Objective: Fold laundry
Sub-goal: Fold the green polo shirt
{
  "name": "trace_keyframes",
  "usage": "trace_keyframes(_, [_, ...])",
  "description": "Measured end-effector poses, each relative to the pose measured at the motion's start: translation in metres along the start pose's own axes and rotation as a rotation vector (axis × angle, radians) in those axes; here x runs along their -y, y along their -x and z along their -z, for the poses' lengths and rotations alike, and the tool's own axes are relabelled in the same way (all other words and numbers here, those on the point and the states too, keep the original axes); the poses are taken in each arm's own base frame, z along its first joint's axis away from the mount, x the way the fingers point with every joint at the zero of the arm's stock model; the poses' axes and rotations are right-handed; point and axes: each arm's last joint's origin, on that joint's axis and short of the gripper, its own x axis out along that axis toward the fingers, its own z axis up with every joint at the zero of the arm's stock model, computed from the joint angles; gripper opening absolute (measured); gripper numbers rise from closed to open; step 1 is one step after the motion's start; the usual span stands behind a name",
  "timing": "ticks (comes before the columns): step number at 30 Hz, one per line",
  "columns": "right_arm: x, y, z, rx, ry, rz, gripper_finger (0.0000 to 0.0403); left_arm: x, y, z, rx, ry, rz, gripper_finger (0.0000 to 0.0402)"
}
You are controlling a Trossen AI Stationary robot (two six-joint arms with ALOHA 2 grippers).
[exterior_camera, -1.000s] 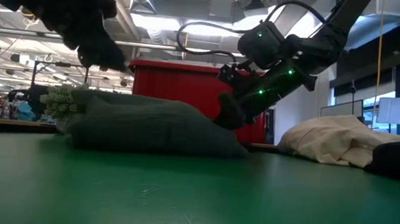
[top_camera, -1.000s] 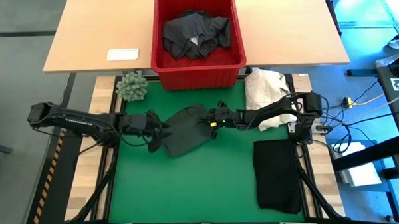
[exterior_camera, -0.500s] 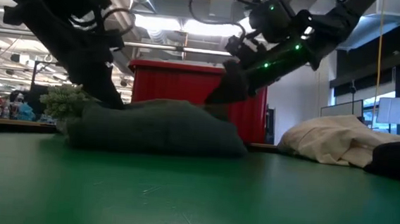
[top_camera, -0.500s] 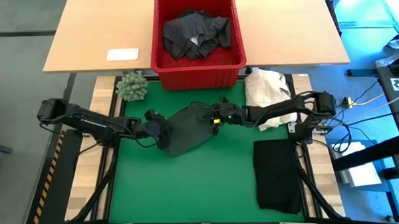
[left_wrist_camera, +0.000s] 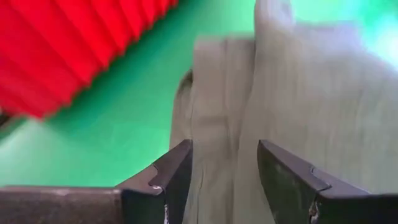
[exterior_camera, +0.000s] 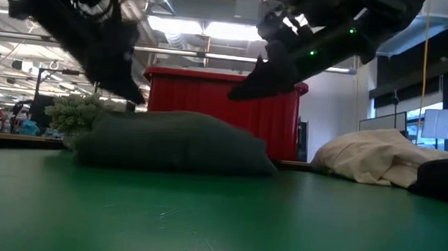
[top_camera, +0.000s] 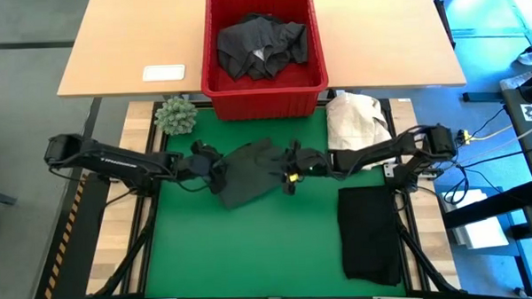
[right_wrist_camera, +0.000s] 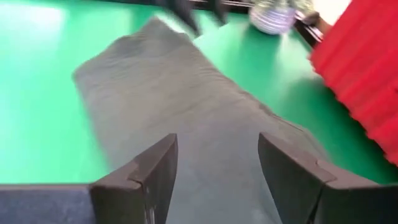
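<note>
**Mid-fold: both grippers clear of dark green garment**

Dark green garment lies bunched mid-mat, in front of the red basket. Left gripper at its left edge, jaws apart, empty. Right gripper at its right edge, jaws spread, holding nothing. Next, probably: regrasp an edge, flatten, fold over.

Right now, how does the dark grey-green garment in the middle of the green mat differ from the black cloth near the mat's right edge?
The dark grey-green garment is bunched and lies askew; the black cloth is flat, a neat rectangle. The left gripper and right gripper, both open, flank the garment; no gripper is near the black cloth. Both rest on the green mat.
</note>
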Motion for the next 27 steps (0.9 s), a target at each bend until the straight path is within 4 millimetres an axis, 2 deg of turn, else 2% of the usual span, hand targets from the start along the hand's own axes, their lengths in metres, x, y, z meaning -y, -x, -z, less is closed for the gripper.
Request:
trace_keyframes(3, [-0.011, 0.002, -0.001, 0.005, 0.031, -0.029, 0.0221, -0.001, 0.009, -0.014, 0.066, -0.009, 0.018, 0.0173])
trace_keyframes(7, [-0.016, -0.004, 0.005, -0.012, 0.035, -0.039, 0.0221, -0.005, 0.006, -0.016, 0.065, 0.003, -0.010, 0.0173])
trace_keyframes(13, [-0.014, -0.023, 0.023, -0.055, 0.030, 0.003, 0.0221, -0.001, -0.010, -0.003, -0.029, 0.005, -0.002, 0.0173])
trace_keyframes(20, [0.012, -0.049, 0.050, -0.118, -0.074, 0.106, 0.0221, -0.008, -0.037, 0.012, -0.130, 0.019, -0.156, 0.0173])
trace_keyframes(24, [0.012, -0.053, 0.059, -0.155, -0.112, 0.024, 0.0220, -0.006, -0.050, 0.023, -0.238, 0.037, -0.098, 0.0173])
trace_keyframes(27, [0.003, -0.052, 0.059, -0.166, -0.104, -0.030, 0.0220, -0.001, -0.057, 0.032, -0.329, 0.063, 0.002, 0.0173])
